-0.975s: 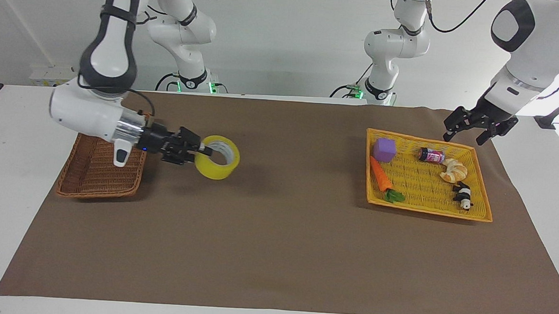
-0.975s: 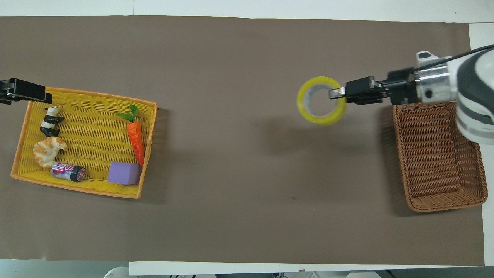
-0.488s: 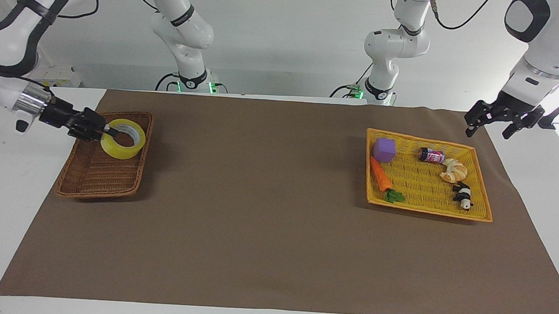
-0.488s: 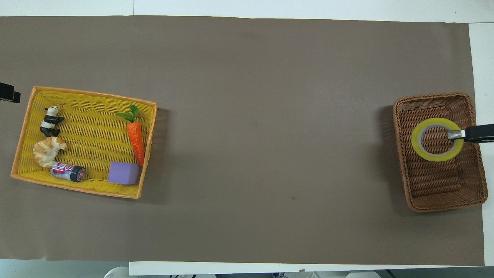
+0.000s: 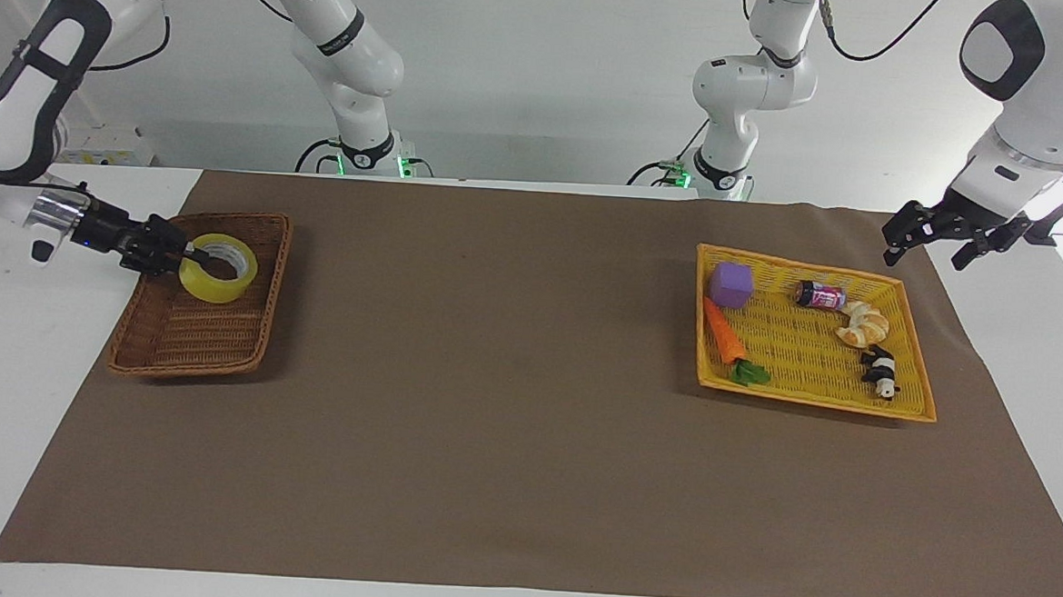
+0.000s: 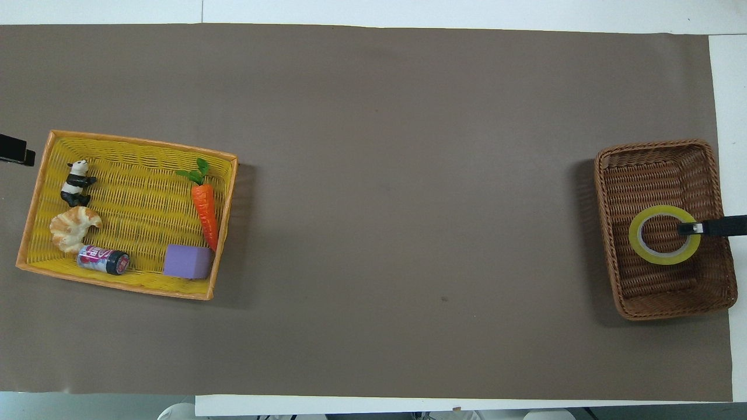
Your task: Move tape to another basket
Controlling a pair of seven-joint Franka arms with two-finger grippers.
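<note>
The yellow tape roll lies low inside the brown wicker basket at the right arm's end of the table. It also shows in the overhead view, in the part of the basket nearer the robots. My right gripper is shut on the roll's wall, one finger inside the ring; in the overhead view only its tip shows. My left gripper is open and empty, raised off the yellow tray's corner at the left arm's end; its edge shows in the overhead view.
The bright yellow woven tray holds a purple cube, a carrot, a small can, a croissant and a toy panda. A brown mat covers the table.
My right gripper carried the tape from over the mat to the brown basket and lowered it in. My left gripper drew back from the yellow tray, outward at the same height.
</note>
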